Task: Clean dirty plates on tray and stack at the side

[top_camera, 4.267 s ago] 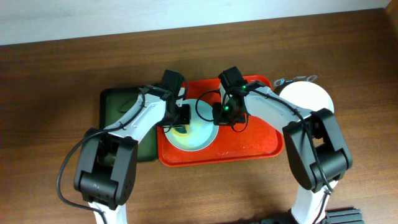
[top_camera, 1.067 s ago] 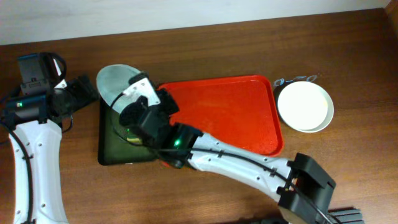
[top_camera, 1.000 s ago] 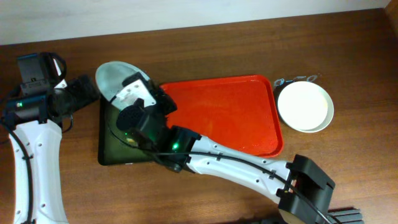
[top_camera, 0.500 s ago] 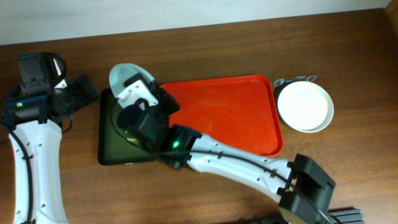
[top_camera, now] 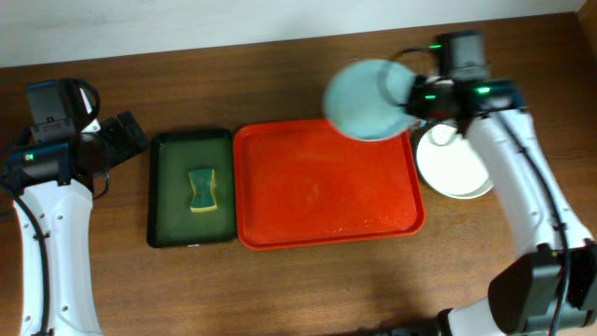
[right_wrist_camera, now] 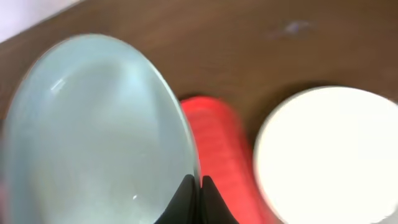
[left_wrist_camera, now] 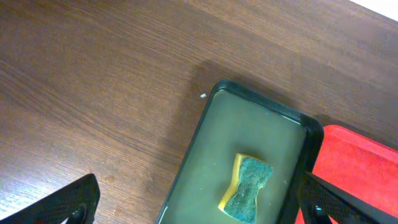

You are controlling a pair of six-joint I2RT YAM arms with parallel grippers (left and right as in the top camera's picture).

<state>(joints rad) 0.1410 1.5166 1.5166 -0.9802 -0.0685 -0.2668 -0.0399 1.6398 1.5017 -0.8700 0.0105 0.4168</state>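
A pale-mint plate [top_camera: 367, 100] hangs tilted above the far right corner of the red tray [top_camera: 326, 187], my right gripper [top_camera: 410, 101] shut on its rim. In the right wrist view the fingers [right_wrist_camera: 198, 186] pinch the edge of the plate [right_wrist_camera: 93, 124], with the tray [right_wrist_camera: 211, 137] under it and a white plate stack [right_wrist_camera: 329, 155] to the right. That stack [top_camera: 457, 163] rests on the table just right of the tray. My left gripper [top_camera: 126, 140] is open and holds nothing, hovering left of the tray; its view shows the gripper [left_wrist_camera: 199, 202] spread wide.
A dark green tray [top_camera: 168, 187] lies left of the red one, holding a yellow-and-green sponge [top_camera: 202, 189]. The left wrist view shows the sponge [left_wrist_camera: 247, 197] in the green tray [left_wrist_camera: 249, 130] and the red tray's corner [left_wrist_camera: 354, 162]. Bare wooden table surrounds everything.
The right arm has swung from over the green tray across to the far right, carrying the plate with it. The sponge now shows uncovered. The left arm has risen and moved out to the left of the trays.
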